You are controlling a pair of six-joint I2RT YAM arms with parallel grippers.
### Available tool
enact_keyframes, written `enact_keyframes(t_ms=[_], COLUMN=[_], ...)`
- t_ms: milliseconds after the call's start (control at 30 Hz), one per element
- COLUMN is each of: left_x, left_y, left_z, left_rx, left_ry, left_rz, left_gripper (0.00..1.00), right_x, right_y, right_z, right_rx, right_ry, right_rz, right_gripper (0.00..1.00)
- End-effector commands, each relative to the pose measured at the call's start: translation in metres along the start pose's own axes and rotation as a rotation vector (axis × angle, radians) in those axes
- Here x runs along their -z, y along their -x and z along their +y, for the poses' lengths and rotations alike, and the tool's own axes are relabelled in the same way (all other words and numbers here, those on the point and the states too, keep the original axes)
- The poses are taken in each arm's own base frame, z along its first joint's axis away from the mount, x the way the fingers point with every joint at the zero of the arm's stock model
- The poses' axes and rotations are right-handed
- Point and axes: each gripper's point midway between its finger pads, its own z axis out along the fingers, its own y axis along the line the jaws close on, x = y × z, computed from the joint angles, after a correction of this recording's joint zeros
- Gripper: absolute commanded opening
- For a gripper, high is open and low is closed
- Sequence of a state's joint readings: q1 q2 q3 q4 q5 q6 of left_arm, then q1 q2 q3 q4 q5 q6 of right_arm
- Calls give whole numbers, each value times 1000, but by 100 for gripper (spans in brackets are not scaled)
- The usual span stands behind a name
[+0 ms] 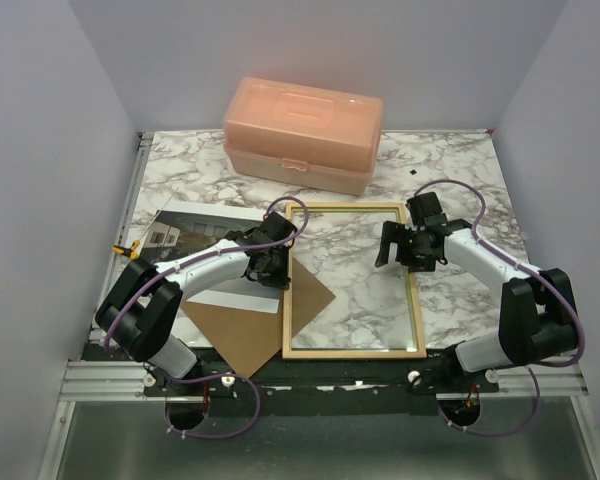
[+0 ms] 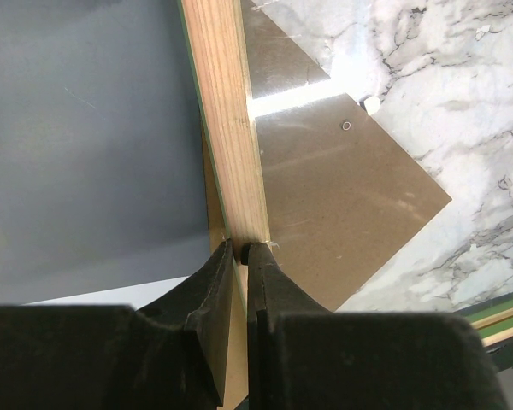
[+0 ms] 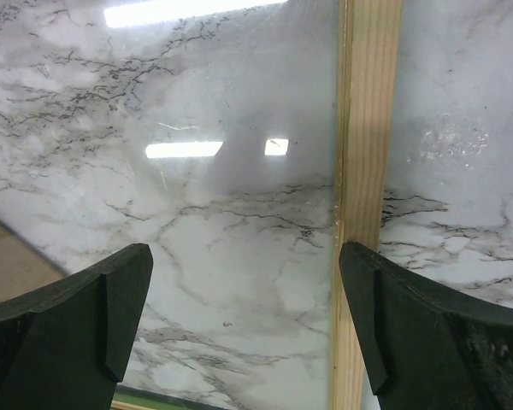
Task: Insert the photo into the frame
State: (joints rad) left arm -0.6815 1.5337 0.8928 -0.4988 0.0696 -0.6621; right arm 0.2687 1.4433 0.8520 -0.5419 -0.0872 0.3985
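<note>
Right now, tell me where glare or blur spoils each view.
Right wrist view: bright reflections streak the glass beside the frame. Left wrist view: a bright glare band crosses the brown board; the left gripper is dark and soft. Top view: evenly lit, sharp.

The frame (image 1: 352, 352) shows bare pale wood, its grain plain to see; its glass pane (image 1: 355, 280) is glossy, throwing back the lamps; the table (image 1: 460, 180) looks like smooth veined marble; the brown backing board (image 1: 235, 335), lower left, is matt fibreboard; the photo (image 1: 185, 230) is smooth paper; the box (image 1: 305, 135), upper centre, is translucent peach plastic.
</note>
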Motion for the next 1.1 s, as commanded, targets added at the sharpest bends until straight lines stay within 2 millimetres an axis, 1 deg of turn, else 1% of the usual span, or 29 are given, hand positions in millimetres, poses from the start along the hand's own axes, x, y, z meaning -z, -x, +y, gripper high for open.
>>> enact_keyframes(t_ms=[0,233,300,367,433,567,600,700,1067], left_x=[-15,-13,-11,-9,-6,2,4,7,-2], left_y=[-33,-33,-32,-29,-27,-20,-19,-16,-13], left_z=[32,32,29,24,17,1,-2,-7,-28], left_rx=[-28,-29,-26,-22,-15,4,8,15,29], left_ry=[134,135,121,96,62,-15,-27,-54,-155], left_rz=[107,103,98,89,79,47,38,27,41], left_gripper=[11,11,12,15,21,39,42,45,44], right_x=[8,8,7,7,7,8,8,9,15], right_y=[6,7,7,7,6,4,4,4,9], right_z=[11,16,17,19,23,34,35,39,43], right_rx=[11,-15,-26,-41,-55,-86,-91,-100,-102], right_ry=[47,68,68,78,100,157,164,182,198], right_rz=[-16,-19,-18,-14,-10,-3,-4,-2,-20], right_gripper=[100,100,100,100,100,100,100,100,100])
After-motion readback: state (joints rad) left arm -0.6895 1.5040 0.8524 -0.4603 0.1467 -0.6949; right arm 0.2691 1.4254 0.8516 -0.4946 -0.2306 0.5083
